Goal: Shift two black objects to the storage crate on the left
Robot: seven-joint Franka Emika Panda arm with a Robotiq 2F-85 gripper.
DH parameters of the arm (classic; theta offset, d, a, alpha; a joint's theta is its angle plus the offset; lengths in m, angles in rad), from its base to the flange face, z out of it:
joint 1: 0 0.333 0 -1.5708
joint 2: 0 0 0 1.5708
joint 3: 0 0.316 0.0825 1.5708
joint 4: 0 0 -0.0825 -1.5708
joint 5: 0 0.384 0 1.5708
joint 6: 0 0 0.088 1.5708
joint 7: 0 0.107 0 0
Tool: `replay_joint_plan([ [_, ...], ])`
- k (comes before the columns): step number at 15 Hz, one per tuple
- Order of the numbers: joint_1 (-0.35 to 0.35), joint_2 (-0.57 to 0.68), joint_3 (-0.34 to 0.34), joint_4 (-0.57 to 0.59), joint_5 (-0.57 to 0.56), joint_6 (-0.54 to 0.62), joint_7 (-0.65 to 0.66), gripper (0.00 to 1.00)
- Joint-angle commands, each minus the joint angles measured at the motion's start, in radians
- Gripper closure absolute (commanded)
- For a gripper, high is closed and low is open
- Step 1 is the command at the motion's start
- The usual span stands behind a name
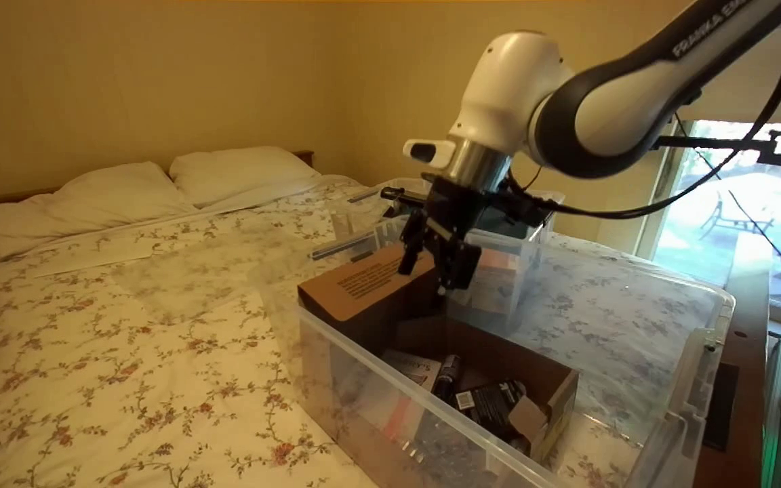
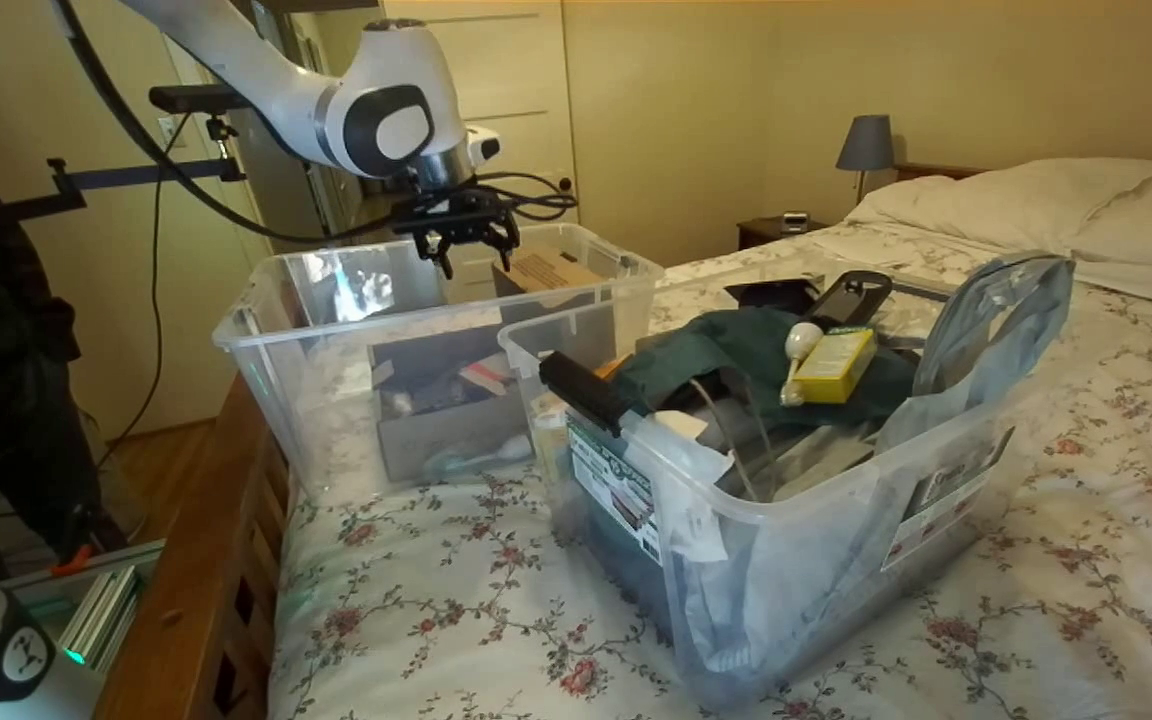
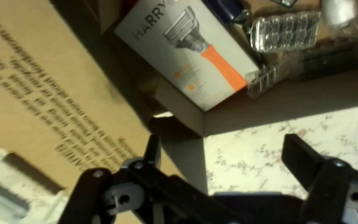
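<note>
My gripper [image 1: 436, 271] is open and empty, above the storage crate [image 1: 363, 356]. In an exterior view the gripper [image 2: 477, 265] hangs over the crate's rim [image 2: 386, 315]. In the wrist view the fingers [image 3: 224, 152] are wide apart beside the printed cardboard box, with floral bedding behind them. Two black items, one flat [image 2: 774, 294] and one with a handle-like shape [image 2: 839, 305], lie on green cloth in the smaller clear bin [image 2: 786, 590]; I take these as the two black objects. Neither shows in the wrist view.
The crate holds a printed cardboard box [image 3: 51, 102] and an open cardboard box [image 2: 451, 430] with a razor box [image 3: 179, 62], a black bottle [image 1: 448, 376] and a black package [image 1: 482, 403]. A yellow box [image 2: 834, 365] and grey-blue bag [image 2: 996, 310] sit in the smaller bin.
</note>
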Motion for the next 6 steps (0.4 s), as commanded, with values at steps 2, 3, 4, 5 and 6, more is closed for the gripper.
replay_joint_plan([
  [2,-0.062,-0.221,-0.065,-0.042,0.148,-0.001,0.011,0.0],
  [3,-0.068,-0.246,-0.099,-0.031,0.172,-0.007,0.008,0.0],
  [4,-0.073,-0.276,-0.137,-0.024,0.204,-0.011,0.001,0.0],
  [5,-0.072,-0.301,-0.173,-0.023,0.237,-0.001,-0.003,0.0],
  [6,-0.032,-0.239,-0.166,-0.002,0.166,0.0,0.011,0.0],
])
